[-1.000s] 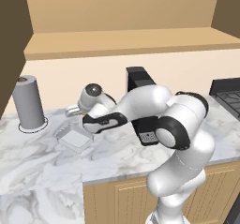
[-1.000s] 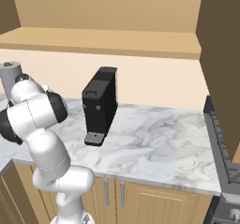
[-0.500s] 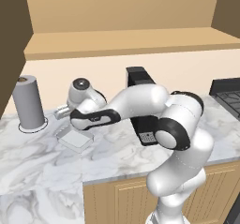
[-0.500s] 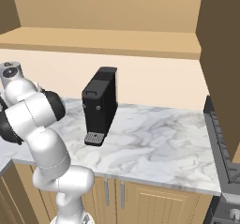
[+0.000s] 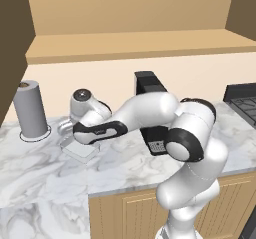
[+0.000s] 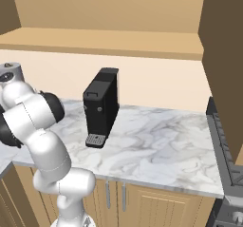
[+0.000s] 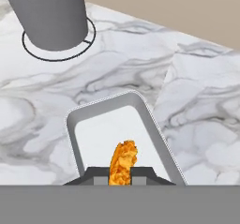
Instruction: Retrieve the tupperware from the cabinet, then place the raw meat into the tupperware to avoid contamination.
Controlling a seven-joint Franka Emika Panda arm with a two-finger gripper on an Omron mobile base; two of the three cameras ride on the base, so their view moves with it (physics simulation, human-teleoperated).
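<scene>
In the hand view the claw (image 7: 121,174) is clenched on the small orange-red sliver of raw meat (image 7: 123,161), which stands up between the two dark fingertips (image 7: 100,176). It looks very light and probably soft and a little slick, so the pinch across its narrow middle seems the right hold; a harder squeeze would likely just deform it.

Directly beyond, the shallow rectangular translucent whitish-grey plastic tupperware (image 7: 75,126) sits open on the white marbled desk (image 7: 201,106), the meat hanging over its near end. I judge the container thin-walled and light, easily nudged aside if the claw bumps its rim, so releasing from above without touching the walls seems wise.

Farther off stands the tall grey paper-towel roll (image 7: 49,12). In the left base view the tupperware (image 5: 80,152) lies just under the wrist, near the roll (image 5: 31,109).
</scene>
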